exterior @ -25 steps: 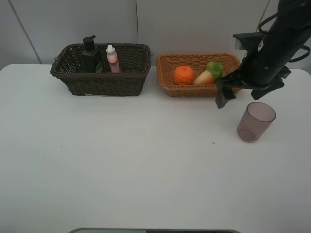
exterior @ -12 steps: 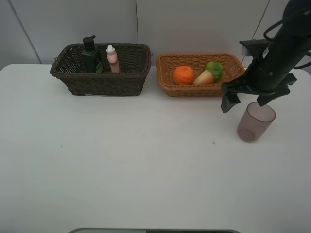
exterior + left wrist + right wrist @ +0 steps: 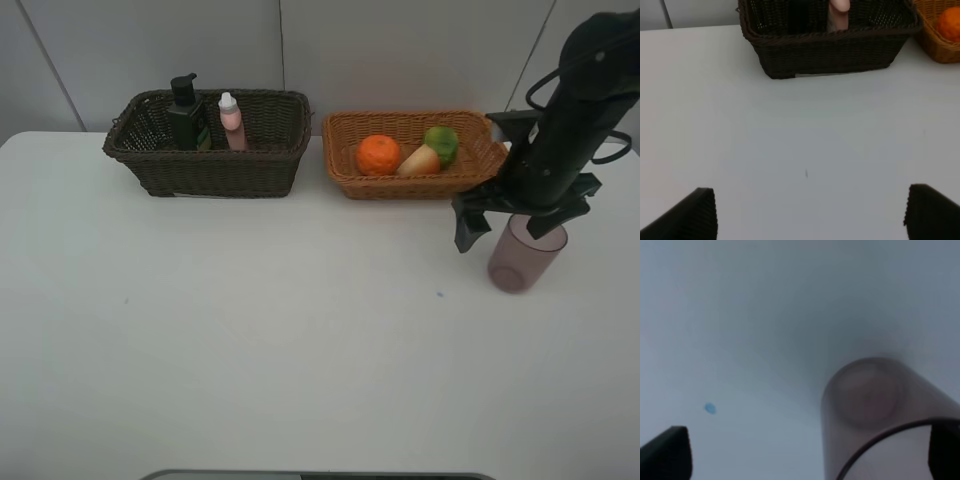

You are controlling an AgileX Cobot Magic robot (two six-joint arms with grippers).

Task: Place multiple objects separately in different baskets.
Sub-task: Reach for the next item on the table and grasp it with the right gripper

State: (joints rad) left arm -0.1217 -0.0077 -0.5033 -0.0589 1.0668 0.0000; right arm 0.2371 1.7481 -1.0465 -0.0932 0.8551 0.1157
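At right of the frame, the right gripper (image 3: 510, 225) hangs spread wide over the purple cup (image 3: 525, 255) standing on the worktop (image 3: 300, 330); the left gripper (image 3: 807, 212) is also spread.

Even soft overhead light, faint shadows, right wrist view blurred, purple cup (image 3: 880, 415) out of focus

Right gripper (image 3: 512, 225) pointing down, jaws spread wide. Left gripper (image 3: 810, 212) jaws wide apart, high over surface.
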